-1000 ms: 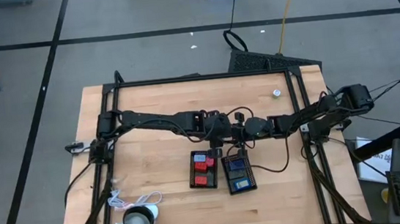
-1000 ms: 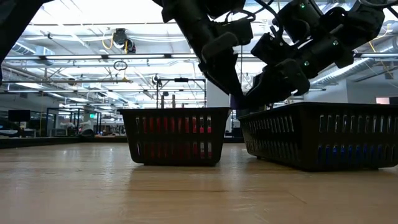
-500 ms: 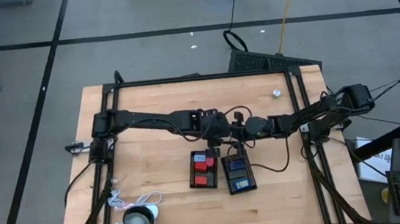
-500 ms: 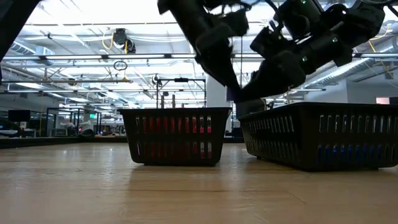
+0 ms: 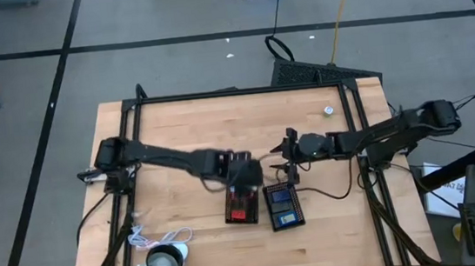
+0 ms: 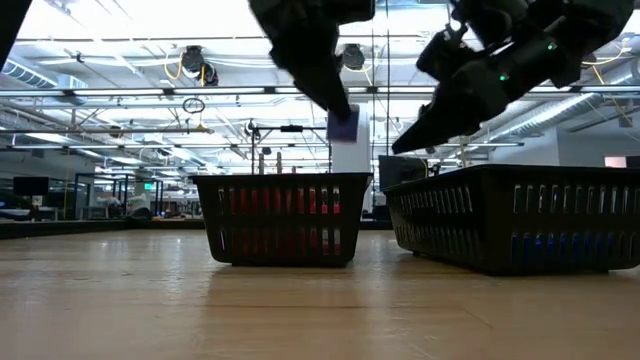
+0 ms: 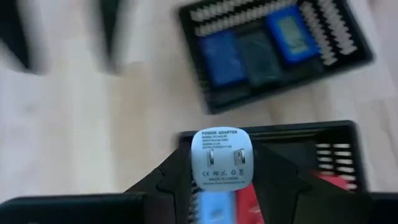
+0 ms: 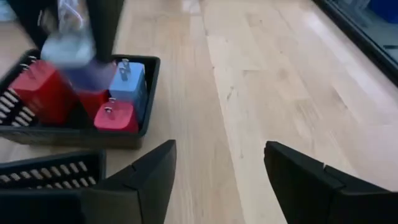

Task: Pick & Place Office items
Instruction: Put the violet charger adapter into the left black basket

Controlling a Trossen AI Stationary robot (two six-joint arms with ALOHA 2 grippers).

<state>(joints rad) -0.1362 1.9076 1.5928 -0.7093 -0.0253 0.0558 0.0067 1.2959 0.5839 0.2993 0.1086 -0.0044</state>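
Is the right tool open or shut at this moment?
Open. The right tool shows its two dark fingers standing wide apart, with only bare table between them.

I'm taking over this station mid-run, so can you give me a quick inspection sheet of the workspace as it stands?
Surface: wooden table, bare around the trays.
Job's things: red blocks in the left tray; blue blocks in the right tray; a small round bit lies near the far right corner.
Clutter: white cup-like thing at the near left edge.
Grippers: left claw over the left tray, shut on a white-faced purple plug block; right claw open, empty, behind the right tray.
Cables: white cord by the cup; dark arm cable beside the right tray.
Surroundings: grey floor with cables; a hall beyond.
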